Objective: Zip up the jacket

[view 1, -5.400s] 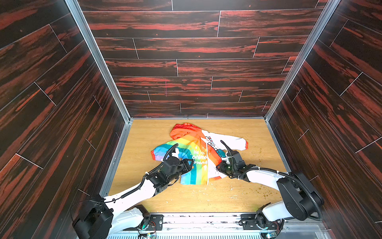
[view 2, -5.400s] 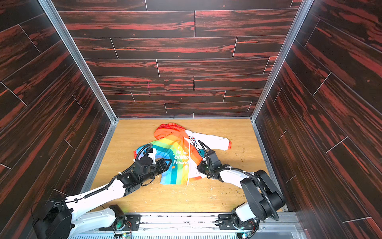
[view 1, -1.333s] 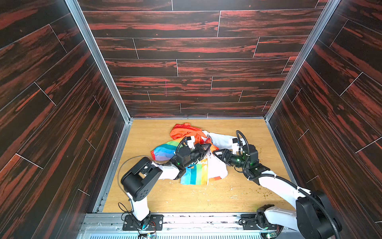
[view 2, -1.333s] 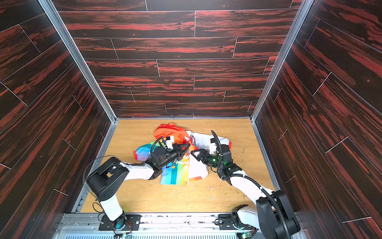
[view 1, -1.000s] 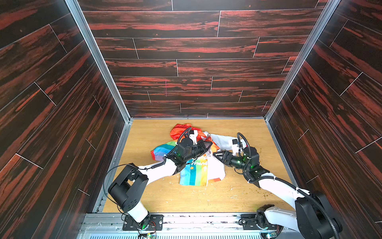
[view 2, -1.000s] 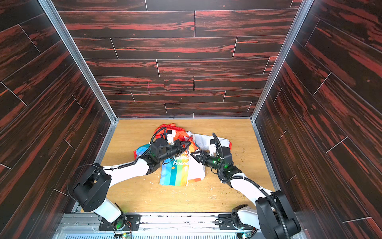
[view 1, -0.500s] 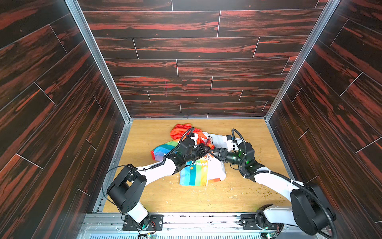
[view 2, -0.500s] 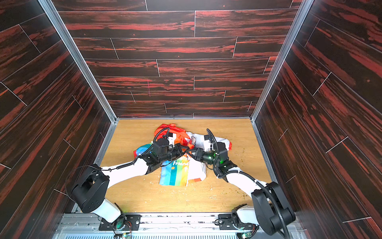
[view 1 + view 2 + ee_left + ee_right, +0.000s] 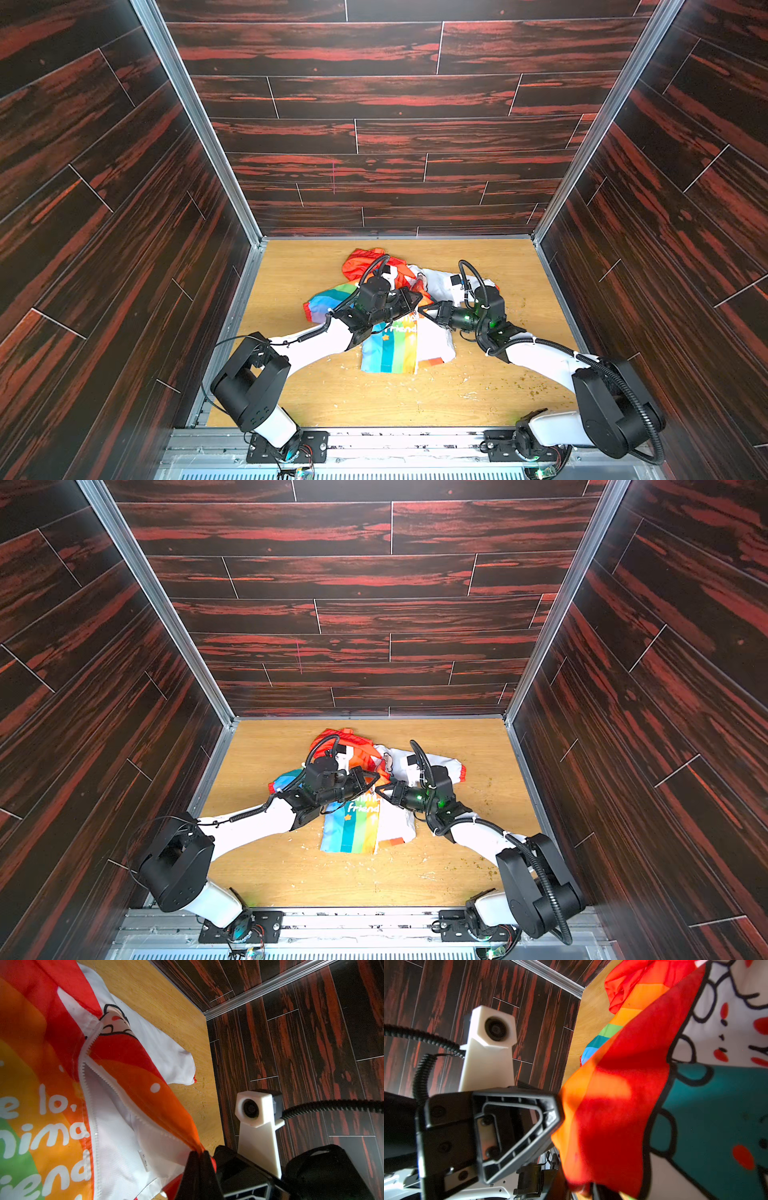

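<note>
Your jacket (image 9: 390,353) lies on the wooden surface (image 9: 291,270), around the middle and toward the back wall. Both top views show it (image 9: 349,829) rumpled rather than spread flat. Its orange-red hood (image 9: 365,262) points at the back wall and its hem (image 9: 395,370) faces the arm bases. The rainbow sleeve (image 9: 326,299) sticks out on the left. The white sleeve (image 9: 440,278) lies on the right, partly under your right arm. The rainbow half with white lettering faces up, and the white half lies just beside it on the right.

Your left gripper (image 9: 419,300) reaches across the chest of the jacket. In the left wrist view its fingers (image 9: 193,1169) are pressed together on a pinch of orange fabric, and the cloth rises taut from the garment's front edge to that grip.

Your right gripper (image 9: 427,309) comes in from the right, and its tip sits just beside the left one over the front opening, almost tip to tip. In the right wrist view red and orange cloth drapes over its fingers and hides their ends. They are slightly apart, not clamped on the cloth.

In the left wrist view the white zipper teeth (image 9: 88,1088) run in two separate rows with white lining between them, so the front is open along that stretch. The slider cannot be made out.

Small specks (image 9: 536,388) lie scattered on the surface near your right arm.
</note>
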`<control>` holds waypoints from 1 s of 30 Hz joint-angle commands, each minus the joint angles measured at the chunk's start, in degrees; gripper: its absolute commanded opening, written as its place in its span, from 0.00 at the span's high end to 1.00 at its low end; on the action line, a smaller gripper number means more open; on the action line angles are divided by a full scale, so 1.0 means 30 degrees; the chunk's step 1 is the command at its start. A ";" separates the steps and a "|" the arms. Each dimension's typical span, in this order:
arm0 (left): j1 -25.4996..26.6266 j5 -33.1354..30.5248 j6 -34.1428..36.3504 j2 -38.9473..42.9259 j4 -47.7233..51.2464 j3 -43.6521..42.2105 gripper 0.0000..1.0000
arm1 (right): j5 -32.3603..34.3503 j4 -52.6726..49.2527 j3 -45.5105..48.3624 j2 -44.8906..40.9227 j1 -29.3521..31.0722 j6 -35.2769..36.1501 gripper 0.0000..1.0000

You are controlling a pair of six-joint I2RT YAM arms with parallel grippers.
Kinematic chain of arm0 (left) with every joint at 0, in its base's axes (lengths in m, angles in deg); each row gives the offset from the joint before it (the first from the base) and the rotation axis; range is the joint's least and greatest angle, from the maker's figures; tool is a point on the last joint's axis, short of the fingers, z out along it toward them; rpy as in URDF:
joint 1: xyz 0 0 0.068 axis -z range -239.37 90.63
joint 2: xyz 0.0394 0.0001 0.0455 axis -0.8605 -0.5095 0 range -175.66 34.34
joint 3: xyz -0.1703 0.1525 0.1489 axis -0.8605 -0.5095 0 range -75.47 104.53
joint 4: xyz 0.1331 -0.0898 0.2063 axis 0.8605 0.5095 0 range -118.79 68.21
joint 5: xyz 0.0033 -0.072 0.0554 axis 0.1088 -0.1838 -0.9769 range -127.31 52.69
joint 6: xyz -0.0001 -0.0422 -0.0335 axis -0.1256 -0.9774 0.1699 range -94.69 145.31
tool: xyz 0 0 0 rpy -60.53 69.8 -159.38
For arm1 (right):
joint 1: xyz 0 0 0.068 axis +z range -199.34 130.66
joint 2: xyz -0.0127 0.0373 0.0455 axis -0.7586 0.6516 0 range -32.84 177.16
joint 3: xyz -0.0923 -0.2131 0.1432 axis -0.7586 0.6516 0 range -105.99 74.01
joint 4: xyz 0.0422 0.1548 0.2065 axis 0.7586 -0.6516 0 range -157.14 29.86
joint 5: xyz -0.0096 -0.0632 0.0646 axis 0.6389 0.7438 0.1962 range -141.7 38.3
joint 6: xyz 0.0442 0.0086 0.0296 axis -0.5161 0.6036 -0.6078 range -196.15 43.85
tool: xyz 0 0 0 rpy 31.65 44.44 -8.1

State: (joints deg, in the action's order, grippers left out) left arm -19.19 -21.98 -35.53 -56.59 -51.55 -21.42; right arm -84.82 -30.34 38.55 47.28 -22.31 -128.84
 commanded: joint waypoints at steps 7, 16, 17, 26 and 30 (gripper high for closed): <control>0.0052 -0.0119 -0.0037 0.0834 -0.0300 0.0166 1.00 | -0.1010 0.0906 -0.0070 0.0534 0.0318 -0.0133 0.79; 0.0053 -0.0161 -0.0091 0.0825 -0.0406 0.0098 1.00 | -0.0651 0.1083 0.0044 0.0600 0.0352 -0.0278 0.87; 0.0054 -0.0186 -0.0121 0.0828 -0.0439 0.0092 1.00 | -0.0650 0.1083 0.0044 0.0600 0.0366 -0.0305 0.88; 0.0053 -0.0222 -0.0283 0.0988 -0.0600 -0.0039 1.00 | -0.0784 0.1367 0.0120 0.0890 0.0361 -0.0368 1.00; 0.0051 -0.0306 -0.0270 0.1171 -0.0496 -0.0015 1.00 | -0.0942 0.1784 0.0246 0.1064 0.0352 -0.0528 1.00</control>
State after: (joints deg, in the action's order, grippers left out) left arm -19.19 -22.52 -36.12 -56.38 -51.44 -21.45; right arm -86.77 -26.82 38.68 48.66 -21.46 -129.71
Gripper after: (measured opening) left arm 0.072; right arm 0.059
